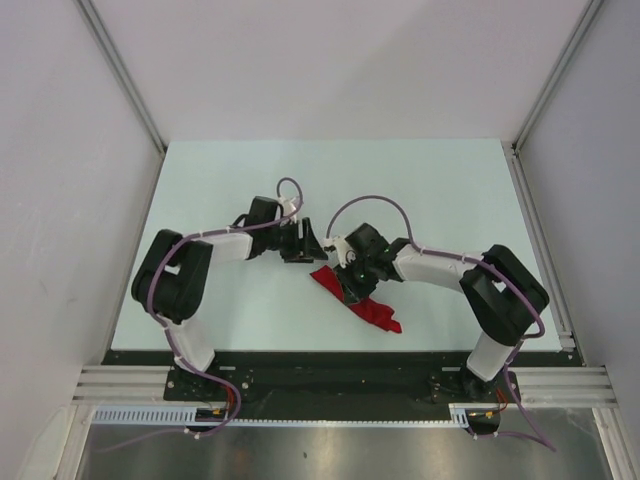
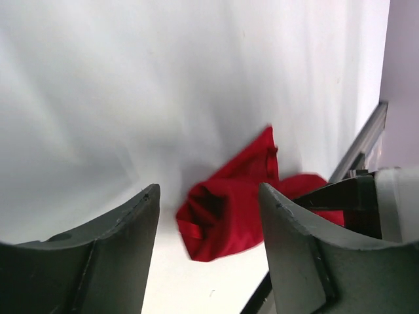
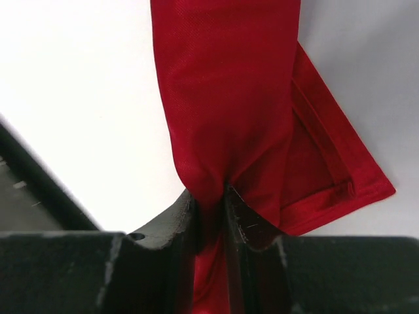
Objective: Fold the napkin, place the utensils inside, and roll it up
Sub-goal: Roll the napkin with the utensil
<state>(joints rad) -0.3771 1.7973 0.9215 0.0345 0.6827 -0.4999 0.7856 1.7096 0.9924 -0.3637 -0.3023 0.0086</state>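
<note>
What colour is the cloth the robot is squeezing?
Bright red all over, with no pattern. The napkin shows best in the right wrist view.

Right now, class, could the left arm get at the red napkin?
Probably yes: the left tool is open and the napkin lies just ahead, nothing between, though the right tool is pinching one part of it.

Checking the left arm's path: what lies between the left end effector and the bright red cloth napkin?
Nothing; the left wrist view shows only bare white table before the red napkin.
</note>
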